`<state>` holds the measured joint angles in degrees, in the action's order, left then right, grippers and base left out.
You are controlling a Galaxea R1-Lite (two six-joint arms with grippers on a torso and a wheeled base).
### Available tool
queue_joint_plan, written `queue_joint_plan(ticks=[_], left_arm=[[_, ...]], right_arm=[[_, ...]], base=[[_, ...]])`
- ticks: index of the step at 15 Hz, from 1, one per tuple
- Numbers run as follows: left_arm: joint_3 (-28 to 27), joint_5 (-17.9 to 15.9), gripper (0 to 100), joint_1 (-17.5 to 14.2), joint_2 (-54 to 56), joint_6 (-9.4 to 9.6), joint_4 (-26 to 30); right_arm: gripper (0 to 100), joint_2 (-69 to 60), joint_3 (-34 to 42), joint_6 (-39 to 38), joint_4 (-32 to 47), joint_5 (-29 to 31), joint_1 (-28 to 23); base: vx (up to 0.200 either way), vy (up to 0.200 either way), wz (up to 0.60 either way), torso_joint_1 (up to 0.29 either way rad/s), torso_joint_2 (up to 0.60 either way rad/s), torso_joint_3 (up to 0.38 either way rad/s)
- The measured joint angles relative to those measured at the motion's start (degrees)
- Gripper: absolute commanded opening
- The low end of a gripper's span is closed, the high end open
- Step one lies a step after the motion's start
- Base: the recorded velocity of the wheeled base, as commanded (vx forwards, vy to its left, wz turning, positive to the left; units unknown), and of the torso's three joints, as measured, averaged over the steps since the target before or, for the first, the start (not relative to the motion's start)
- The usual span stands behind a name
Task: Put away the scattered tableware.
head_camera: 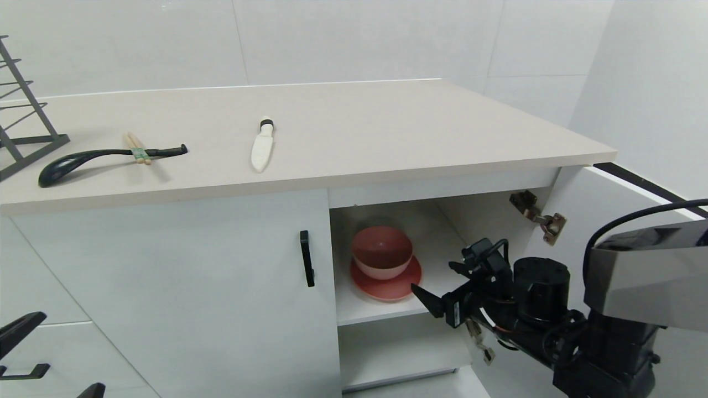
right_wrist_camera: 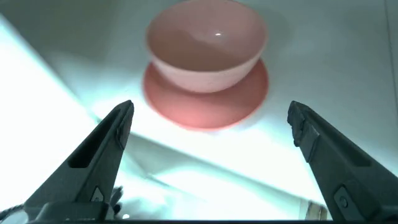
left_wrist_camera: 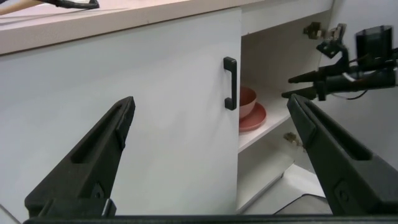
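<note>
On the countertop [head_camera: 354, 127] lie a black ladle [head_camera: 83, 160], a pair of wooden chopsticks [head_camera: 138, 149] crossing its handle, and a white sheathed knife [head_camera: 263, 146]. Inside the open cupboard a pink bowl [head_camera: 381, 251] [right_wrist_camera: 208, 50] [left_wrist_camera: 247, 101] sits on a red plate [head_camera: 387, 282] [right_wrist_camera: 249, 99] on the upper shelf [head_camera: 437, 243]. My right gripper [head_camera: 441, 282] [right_wrist_camera: 209, 109] [left_wrist_camera: 311, 84] stands open and empty just in front of the plate, at the shelf's edge. My left gripper [head_camera: 22, 354] [left_wrist_camera: 210, 102] is open and empty, low at the left, facing the closed door.
The closed left cupboard door has a black handle [head_camera: 306, 258] [left_wrist_camera: 230, 83]. The right door [head_camera: 608, 193] is swung open beside my right arm, its hinge [head_camera: 539, 216] showing. A dark wire rack [head_camera: 22, 110] stands on the counter's far left. A lower shelf [head_camera: 398, 348] lies beneath.
</note>
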<state>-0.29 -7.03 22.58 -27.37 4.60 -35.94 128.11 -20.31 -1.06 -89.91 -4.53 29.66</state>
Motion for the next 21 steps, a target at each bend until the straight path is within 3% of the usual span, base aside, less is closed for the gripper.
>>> queue_joint_plan(ticks=[2,5,8,15,21], left_arm=[[0.09,0.01,100,0.0,0.28,-0.06,0.13],[0.2,0.01,100,0.0,1.02,-3.21,0.2],[0.27,0.0,100,-0.84,1.66,-4.44,0.59],[0.32,0.01,100,-1.61,1.93,-4.27,2.88],[0.27,0.11,100,-4.45,5.62,-3.34,9.36]], right_arm=[[100,-5.73,4.94,1.17,-0.06,0.09,1.34],[100,-14.17,11.74,2.26,-0.04,0.16,2.0],[100,-24.92,18.01,2.69,-0.01,0.16,1.97],[100,-42.39,20.26,3.13,6.34,0.46,1.04],[100,-53.38,20.31,5.24,17.08,1.08,-0.87]], base=[[0.0,0.0,0.0,0.0,0.0,0.0],[0.0,0.0,0.0,0.0,0.0,0.0],[0.0,0.0,0.0,0.0,0.0,0.0],[0.0,0.0,0.0,0.0,0.0,0.0],[-0.2,0.0,0.0,0.005,0.01,0.002]])
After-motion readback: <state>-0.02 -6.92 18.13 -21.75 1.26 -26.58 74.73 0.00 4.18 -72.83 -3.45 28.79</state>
